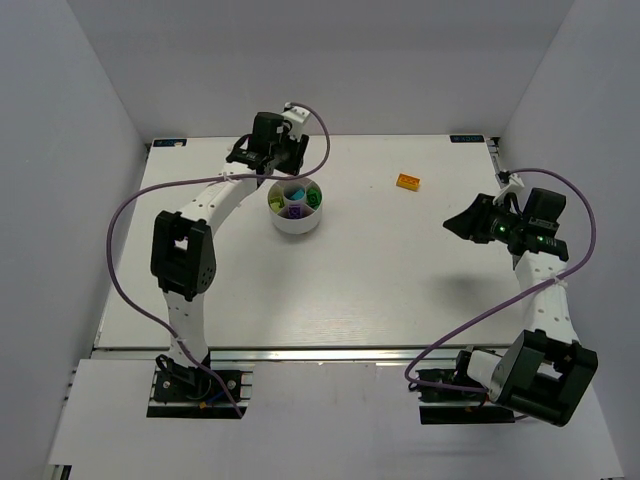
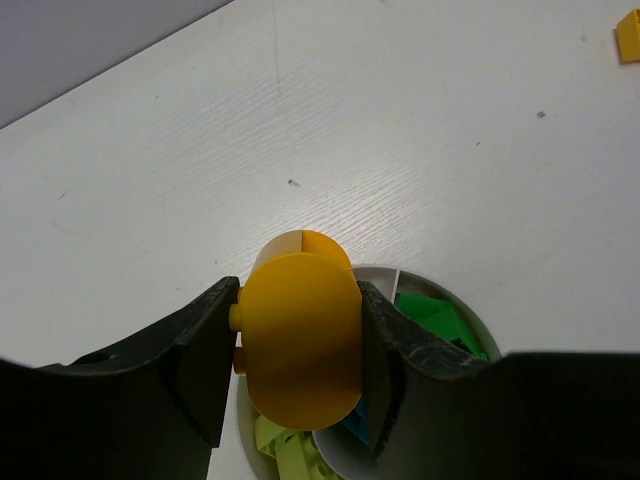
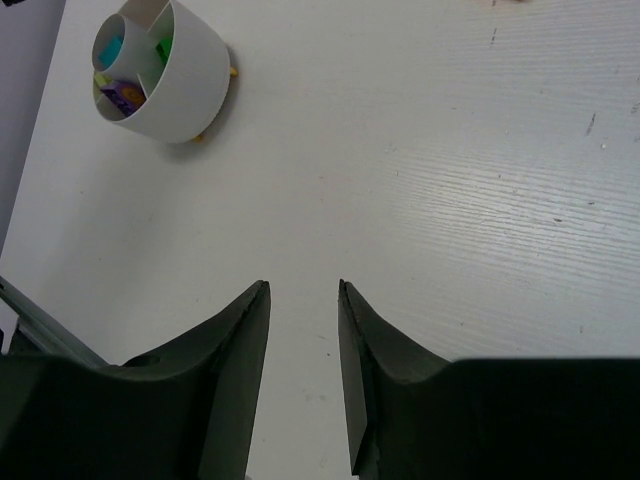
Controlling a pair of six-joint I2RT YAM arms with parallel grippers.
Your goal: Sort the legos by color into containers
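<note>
Left wrist view gives you an orange brick (image 2: 300, 340) pinched between the left gripper's (image 2: 297, 296) fingers, held over the edge of the white divided dish (image 1: 296, 226), whose sections show green bricks (image 2: 435, 315) and lime bricks (image 2: 275, 440). A second orange brick (image 1: 407, 181) lies on the table (image 1: 400, 290), well right of the dish. Your right gripper (image 3: 303, 330) hangs empty over the table, jaws slightly parted.

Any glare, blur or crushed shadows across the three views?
Top view: bright glare strip along the near edge of the table, otherwise even light. Left wrist: orange brick held close, edges soft; left fingers near black, no detail. Right wrist: table grain sharp, dish clear with a small shadow at its base; right fingers equally dark.
</note>
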